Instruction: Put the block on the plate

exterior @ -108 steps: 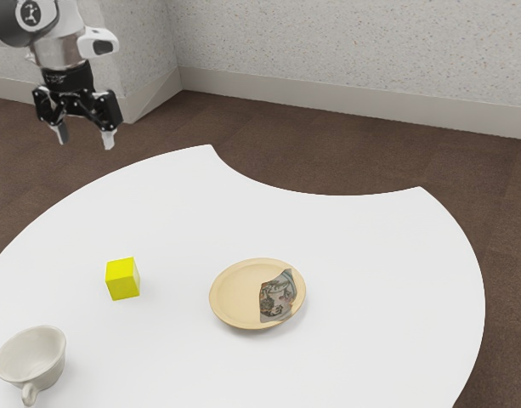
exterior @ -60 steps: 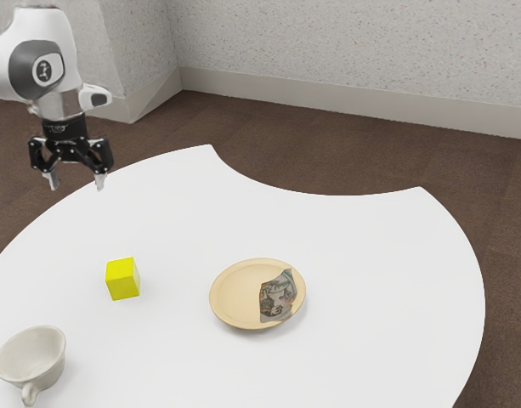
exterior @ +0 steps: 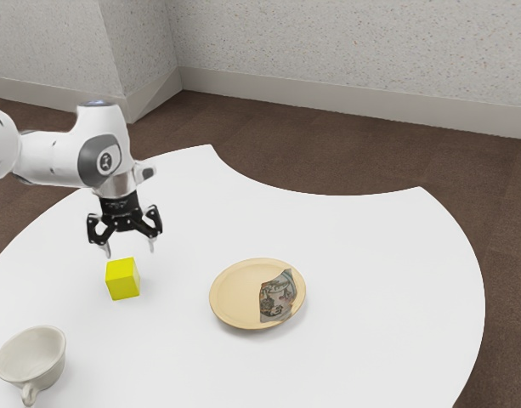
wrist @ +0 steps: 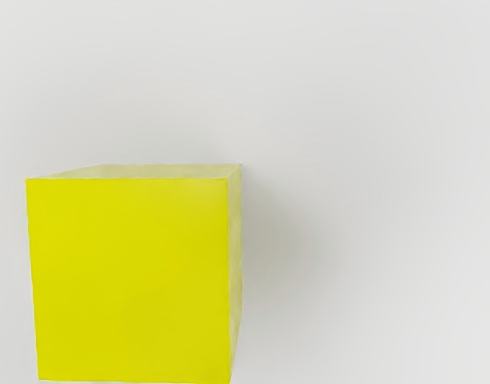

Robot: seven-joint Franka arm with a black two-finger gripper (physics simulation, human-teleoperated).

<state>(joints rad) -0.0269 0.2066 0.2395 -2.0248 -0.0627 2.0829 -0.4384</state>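
My gripper (exterior: 130,249) is open in the exterior view, fingers pointing down, with nothing between them. Just below its fingertips in that view is the yellow block (exterior: 122,279), standing on the white table. The wrist view has the block (wrist: 131,278) large and close, its flat face toward the camera. A round tan plate (exterior: 235,295) with a dark patterned patch lies on the table, toward the exterior view's right from the block.
A pale cup (exterior: 32,359) with a handle stands near the exterior view's lower left corner. The white table (exterior: 362,255) has a curved edge with a scooped notch on its far side.
My gripper has come down and toward the exterior view's right, from beyond the table's edge to close by the block. It has stayed open. Block, plate and cup have not moved.
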